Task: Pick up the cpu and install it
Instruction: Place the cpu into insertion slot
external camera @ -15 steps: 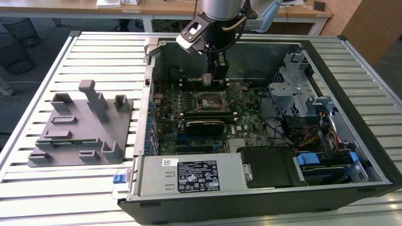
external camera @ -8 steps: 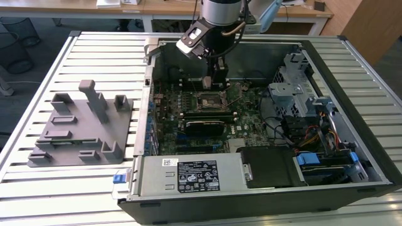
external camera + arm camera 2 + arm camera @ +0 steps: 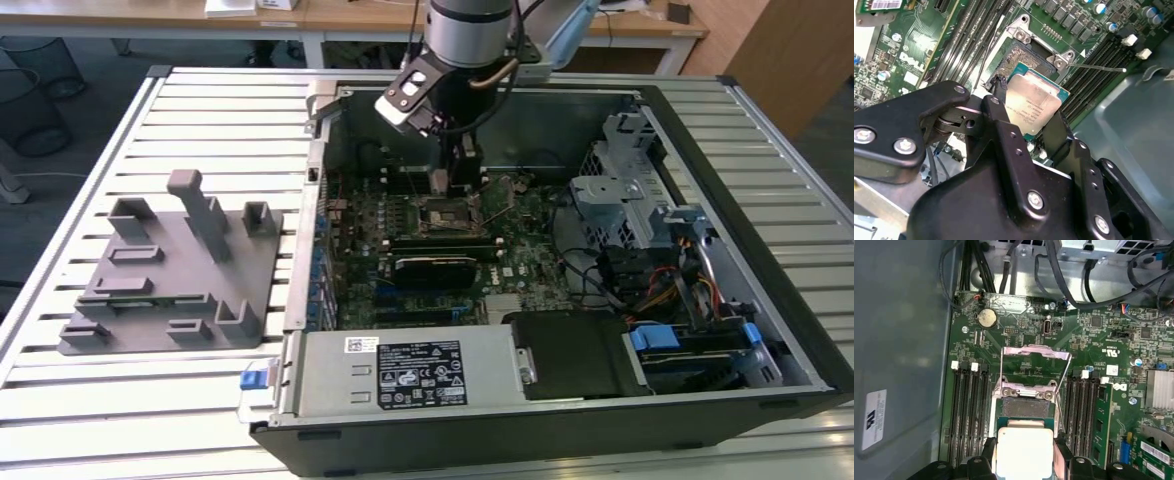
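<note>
**Slatted metal table, open computer case: cpu held over the socket**

Slatted metal table (image 3: pixel 80 400) carries an open computer case (image 3: pixel 561 110) lying on its side, with a grey plastic fixture (image 3: pixel 160 290) beside it on the exterior view's left. Desks stand in the background. Inside the case, the arm (image 3: pixel 467 30) reaches down from above, and its gripper (image 3: pixel 461 180) hangs over the middle of the green motherboard (image 3: pixel 534 265).

In the second wrist view the gripper (image 3: pixel 1026 117) is clamped on the cpu (image 3: pixel 1031 107). Its black fingers (image 3: pixel 1004 135) press on two opposite edges, and the silvery top faces the camera. The cpu sits over the near part of the socket (image 3: pixel 1021 62). Whether it touches the socket cannot be told.

In the first wrist view the cpu (image 3: pixel 1021 452) partly covers the socket (image 3: pixel 1021 407), whose metal load plate (image 3: pixel 1036 352) is swung open. Empty memory slots (image 3: pixel 966 410) run along one side of the socket, and a green memory stick (image 3: pixel 1102 420) stands on the other. A coin battery (image 3: pixel 986 318) lies beyond the load plate.
</note>
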